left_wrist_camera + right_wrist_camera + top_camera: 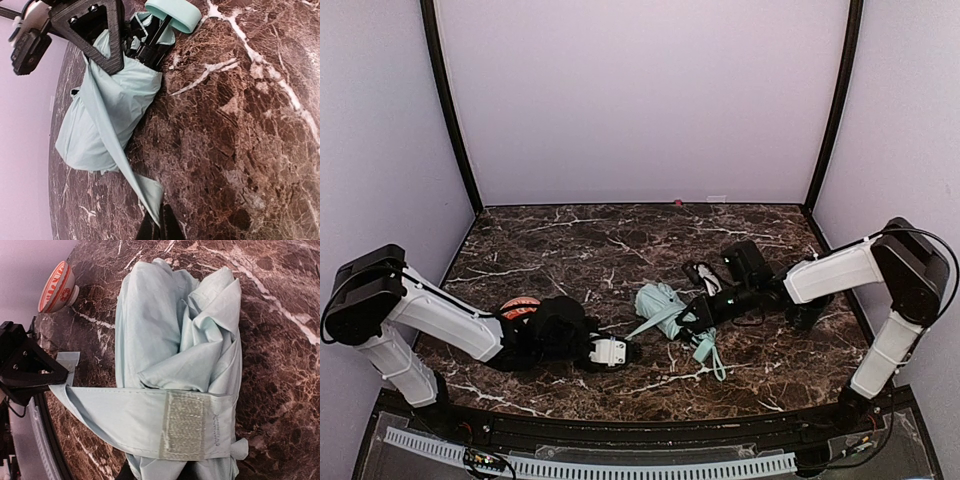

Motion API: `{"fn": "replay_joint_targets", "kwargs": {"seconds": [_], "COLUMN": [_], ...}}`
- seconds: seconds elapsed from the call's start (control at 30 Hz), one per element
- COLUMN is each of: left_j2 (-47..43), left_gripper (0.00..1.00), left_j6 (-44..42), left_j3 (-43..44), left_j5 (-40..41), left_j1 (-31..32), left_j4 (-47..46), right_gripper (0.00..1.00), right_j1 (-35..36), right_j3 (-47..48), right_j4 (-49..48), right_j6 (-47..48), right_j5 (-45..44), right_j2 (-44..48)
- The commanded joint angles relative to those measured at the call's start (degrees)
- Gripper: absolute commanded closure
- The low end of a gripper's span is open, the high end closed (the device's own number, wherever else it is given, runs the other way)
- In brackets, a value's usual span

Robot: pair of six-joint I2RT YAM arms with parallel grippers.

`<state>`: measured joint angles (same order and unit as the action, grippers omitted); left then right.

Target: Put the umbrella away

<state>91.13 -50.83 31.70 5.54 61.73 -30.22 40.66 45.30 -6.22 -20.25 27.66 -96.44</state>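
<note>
Marble table (570, 240) spreads out from the arm bases at the near edge, and both arms stretch inward over it toward the middle. Between them, right of centre, lies the umbrella (658, 302), its mint fabric loosely bunched. Its long axis runs on a slant, with the canopy end farther back and left and the handle (704, 346) nearer and right. The right gripper (693, 318) sits at the handle end, jaws seemingly pinched on the bundle where fabric meets shaft, so this is the closer arm and looks to be the anchor. The left gripper (626, 348) lies left of the bundle and slightly nearer, apart from it, jaws clamped flat on the tip of the closing strap (125, 407). That strap runs straight from the bundle out to the left claw, crossing the fabric across the long axis. A red-and-white bowl (57, 287) stands beside the left wrist. As I judge it, the wrap depends on carrying the strap end around the bundle until its hook patch (186, 425) can fasten.
</note>
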Motion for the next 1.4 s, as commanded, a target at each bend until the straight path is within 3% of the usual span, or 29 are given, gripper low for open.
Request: {"fn": "replay_joint_targets", "kwargs": {"seconds": [0.0,0.2,0.37,0.57,0.8,1.1,1.23,1.37], "left_j2": [1.38,14.23,16.62,19.51,20.77,21.51,21.55,21.54], "left_gripper": [1.00,1.00,1.00,1.00,1.00,1.00,1.00,1.00], "left_j6": [-0.29,-0.50,2.33,3.78,2.79,3.34,3.62,3.78], "left_j3": [-1.70,2.15,7.63,9.64,10.41,11.46,11.54,11.54], "left_j5": [2.17,9.20,6.96,7.00,7.68,7.72,7.81,8.02], "left_j1": [0.75,1.28,3.80,5.15,4.31,3.44,3.47,3.46], "left_j4": [6.59,10.34,21.46,25.02,22.88,24.28,24.49,24.50], "right_gripper": [1.00,1.00,1.00,0.77,0.61,0.36,0.31,0.27], "right_j1": [-7.68,-7.99,-7.24,-2.25,0.23,2.34,2.27,1.83], "right_j3": [-1.25,1.67,2.91,7.11,10.20,17.64,23.60,26.86], "right_j4": [-5.02,0.68,3.59,13.15,19.17,35.42,37.64,36.36], "right_j6": [-1.05,3.88,5.49,11.03,13.41,22.93,20.92,14.03], "right_j5": [6.63,1.53,-3.07,-10.18,-13.17,-7.14,-3.98,-12.97], "right_j2": [-1.36,-3.94,-4.88,-3.29,-0.39,4.64,9.10,7.49]}}
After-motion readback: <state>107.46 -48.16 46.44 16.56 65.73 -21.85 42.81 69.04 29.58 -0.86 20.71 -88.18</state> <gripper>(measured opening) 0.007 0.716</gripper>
